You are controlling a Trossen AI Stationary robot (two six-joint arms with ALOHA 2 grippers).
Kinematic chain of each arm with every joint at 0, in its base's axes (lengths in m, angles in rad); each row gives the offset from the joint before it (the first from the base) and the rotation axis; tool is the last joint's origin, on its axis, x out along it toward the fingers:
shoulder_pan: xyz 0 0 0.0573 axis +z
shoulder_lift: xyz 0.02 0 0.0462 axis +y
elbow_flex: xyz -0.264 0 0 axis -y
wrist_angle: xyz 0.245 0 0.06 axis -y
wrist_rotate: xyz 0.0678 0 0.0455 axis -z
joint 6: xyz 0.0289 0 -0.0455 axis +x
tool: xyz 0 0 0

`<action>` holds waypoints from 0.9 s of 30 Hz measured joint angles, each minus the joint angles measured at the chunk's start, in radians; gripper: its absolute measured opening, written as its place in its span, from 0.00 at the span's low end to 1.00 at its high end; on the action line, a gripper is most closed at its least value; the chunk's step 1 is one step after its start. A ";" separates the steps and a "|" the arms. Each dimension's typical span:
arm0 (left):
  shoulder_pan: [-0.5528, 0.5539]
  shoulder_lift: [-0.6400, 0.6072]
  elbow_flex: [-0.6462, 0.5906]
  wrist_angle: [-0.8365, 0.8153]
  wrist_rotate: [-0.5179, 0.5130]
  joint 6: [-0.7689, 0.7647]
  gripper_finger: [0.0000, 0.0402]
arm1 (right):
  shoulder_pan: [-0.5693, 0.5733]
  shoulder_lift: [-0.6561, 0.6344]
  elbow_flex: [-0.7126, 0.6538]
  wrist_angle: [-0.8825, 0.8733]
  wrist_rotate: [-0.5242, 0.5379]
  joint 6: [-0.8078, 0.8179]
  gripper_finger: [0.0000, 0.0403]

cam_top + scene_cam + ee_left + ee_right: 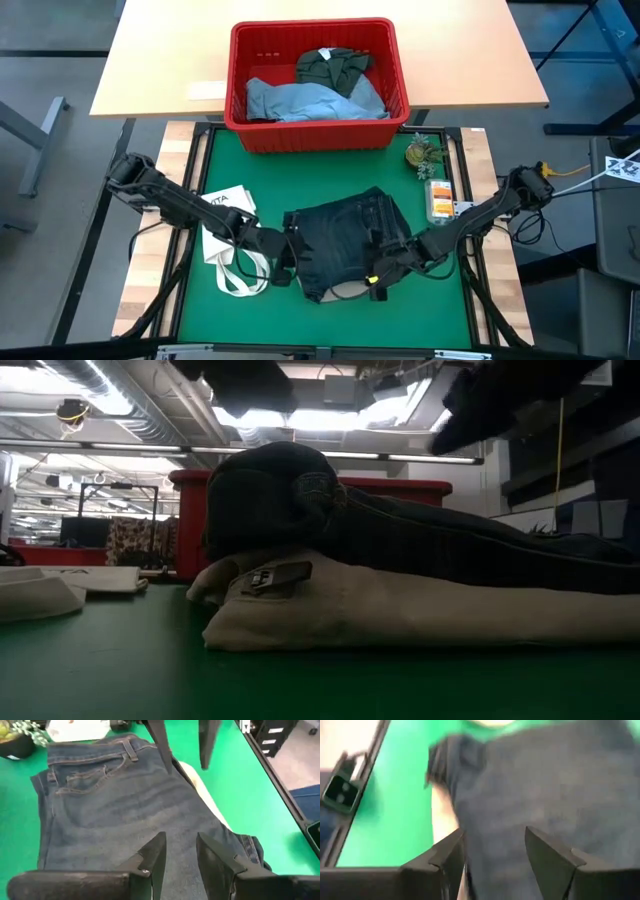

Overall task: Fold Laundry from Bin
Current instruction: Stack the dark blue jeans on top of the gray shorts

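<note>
Fingers of my left gripper point(180, 857) and my right gripper point(495, 852) hang spread, pinching nothing, over opposite side edges of the folded dark navy jeans point(345, 245). These lie on beige trousers point(420, 615) at the middle of the green desk point(440, 305), a white tote bag point(228, 250) just beside them. Farther back, the red bin point(318, 135) holds light blue jeans point(305, 100) and a dark olive-green piece point(335, 66).

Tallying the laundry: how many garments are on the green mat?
2: dark navy jeans mid-mat, lying on beige trousers that peek out underneath. More could be hidden beneath.
</note>
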 joint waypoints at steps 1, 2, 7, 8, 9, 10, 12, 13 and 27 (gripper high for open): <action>0.002 0.000 0.000 0.000 -0.003 0.000 0.26 | 0.000 0.004 0.000 0.013 0.025 -0.012 0.51; 0.004 0.000 0.000 -0.001 -0.006 0.000 0.26 | 0.000 0.015 -0.001 0.039 0.048 -0.024 0.51; 0.011 0.000 0.001 -0.010 -0.010 -0.001 0.26 | -0.033 0.071 0.000 0.110 0.078 -0.051 0.51; 0.012 0.000 0.001 -0.017 -0.010 -0.001 0.26 | -0.041 0.085 0.000 0.112 0.078 -0.051 0.51; 0.012 0.000 0.001 -0.019 -0.010 -0.001 0.26 | -0.051 0.100 0.000 0.108 0.077 -0.051 0.51; 0.012 0.000 0.001 -0.017 -0.010 -0.001 0.26 | -0.060 0.117 0.000 0.107 0.077 -0.051 0.51; 0.011 0.000 0.001 -0.018 -0.010 -0.002 0.26 | -0.081 0.144 0.000 0.096 0.065 -0.051 0.51; 0.011 0.000 0.001 -0.020 -0.010 -0.002 0.26 | -0.090 0.156 0.000 0.083 0.053 -0.050 0.51; 0.011 0.000 0.002 -0.029 -0.011 -0.005 0.26 | -0.158 0.179 0.003 -0.173 -0.001 0.006 0.51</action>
